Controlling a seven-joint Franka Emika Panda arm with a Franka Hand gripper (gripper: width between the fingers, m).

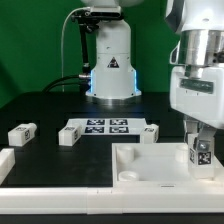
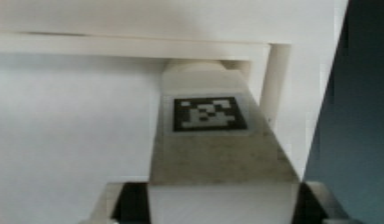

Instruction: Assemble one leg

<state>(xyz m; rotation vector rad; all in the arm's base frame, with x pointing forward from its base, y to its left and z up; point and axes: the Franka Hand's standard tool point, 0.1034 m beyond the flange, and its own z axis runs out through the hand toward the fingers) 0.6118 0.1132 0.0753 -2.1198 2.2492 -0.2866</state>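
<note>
The gripper (image 1: pixel 199 146) is closed on a leg (image 1: pixel 200 153), holding it upright over the near right corner of the large white square piece (image 1: pixel 150 164) (the exterior view's right). In the wrist view the leg (image 2: pixel 214 120) shows one tagged face between the fingers. Other legs (image 1: pixel 22 132) lie on the dark worktop (image 1: pixel 40 110) near the marker board (image 1: pixel 105 126).

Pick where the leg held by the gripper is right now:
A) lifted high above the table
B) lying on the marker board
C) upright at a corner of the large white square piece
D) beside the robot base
C: the gripper holds the leg upright at the corner of the large white square piece.
</note>
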